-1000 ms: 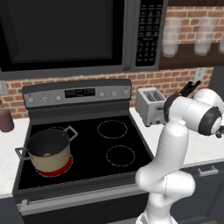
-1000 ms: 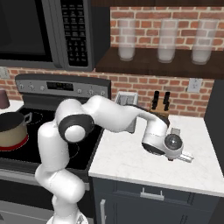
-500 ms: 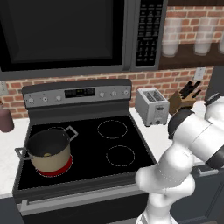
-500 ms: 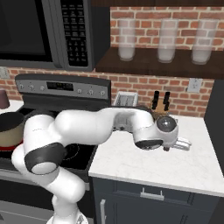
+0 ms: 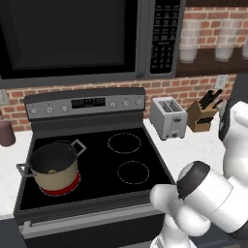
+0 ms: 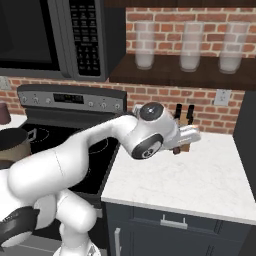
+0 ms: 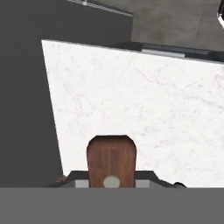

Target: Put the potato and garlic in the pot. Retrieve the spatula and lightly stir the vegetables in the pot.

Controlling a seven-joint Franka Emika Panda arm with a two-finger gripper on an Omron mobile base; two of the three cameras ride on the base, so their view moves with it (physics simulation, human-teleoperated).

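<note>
The pot (image 5: 53, 167) sits on the near-left burner of the black stove (image 5: 97, 169), over a glowing red ring. Its two grey loop handles stick out along a line running from near left to far right. Inside, against the dark bottom, a small yellowish lump shows, the potato (image 5: 51, 171); the garlic cannot be made out.

To the right of the stove, the white marble tabletop (image 6: 200, 175) carries a silver toaster (image 5: 167, 117) and a wooden knife block (image 5: 202, 115) against the brick wall. In the right base view the arm reaches across the tabletop, its wrist hanging over the far part of the marble just in front of the knife block, and a dark brown piece shows below the wrist.

In the hand view the end effector (image 7: 111, 181) sits at the bottom, looking down on the marble, with a brown wooden handle (image 7: 111, 159) between its fingers; a pale round spot marks the wood near the grip. This looks like the spatula's handle. Its long axis runs straight away from the hand, and its rounded end points out over the tabletop. The jaws stand narrow, closed on the wood. The blade end is hidden.
</note>
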